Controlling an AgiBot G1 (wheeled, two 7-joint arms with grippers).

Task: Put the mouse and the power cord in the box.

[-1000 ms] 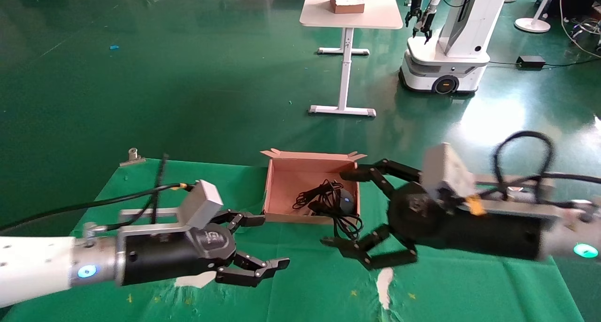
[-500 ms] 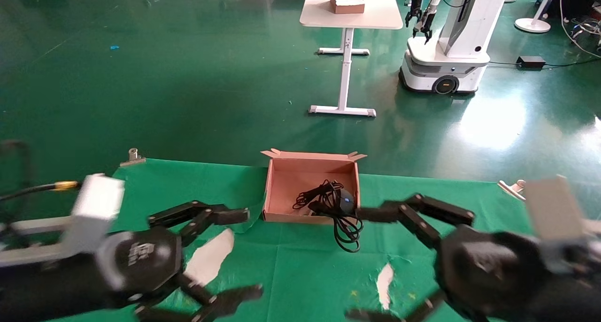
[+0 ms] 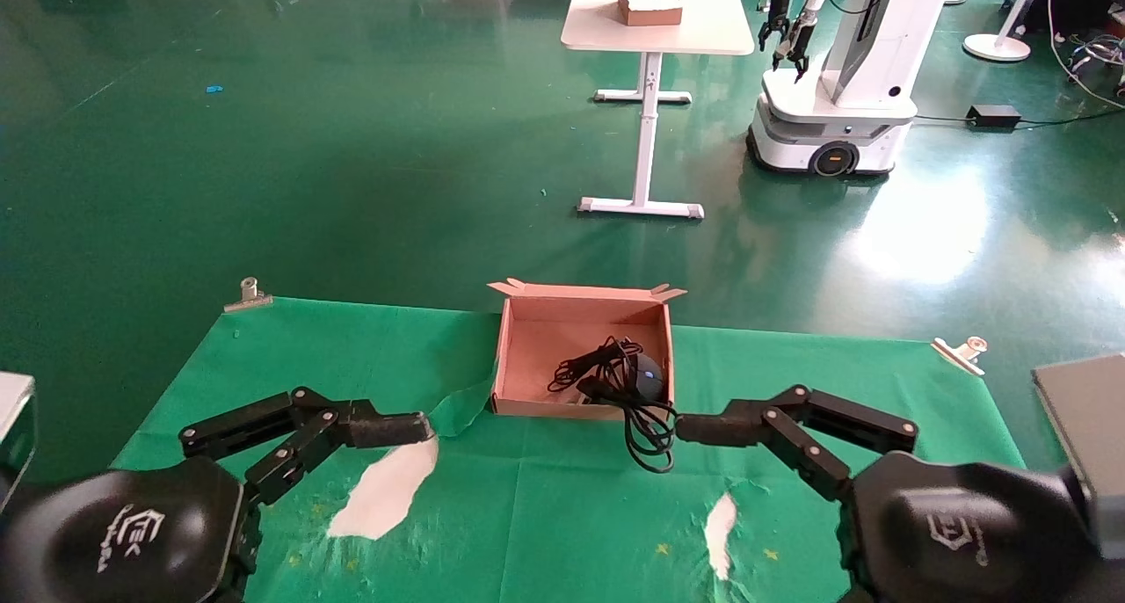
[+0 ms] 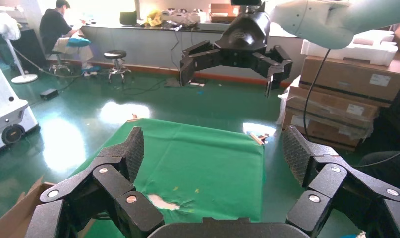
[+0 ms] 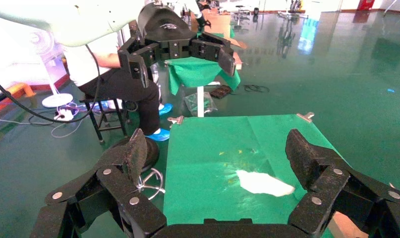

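The reddish-brown box (image 3: 526, 348) stands open at the far middle of the green cloth. Inside it, at the right, lies the black mouse (image 3: 649, 376), with the power cord (image 3: 587, 366) bundled beside it. A loop of black cable (image 3: 649, 440) hangs over the box's front wall onto the cloth. My left gripper (image 4: 212, 153) is open and empty at the near left, one of its fingers (image 3: 387, 427) reaching toward the box. My right gripper (image 5: 215, 153) is open and empty at the near right, with a finger (image 3: 714, 427) just beside the hanging loop.
The cloth has white torn patches (image 3: 387, 489) (image 3: 721, 524) near me and clips (image 3: 249, 294) (image 3: 962, 351) at its far corners. Beyond stand a white table (image 3: 655, 32) with a small brown box (image 3: 650, 5) and another robot (image 3: 844, 84).
Both arms have drawn back from the box toward the near corners of the view, both grippers staying open. The box and what lies in it have not moved.
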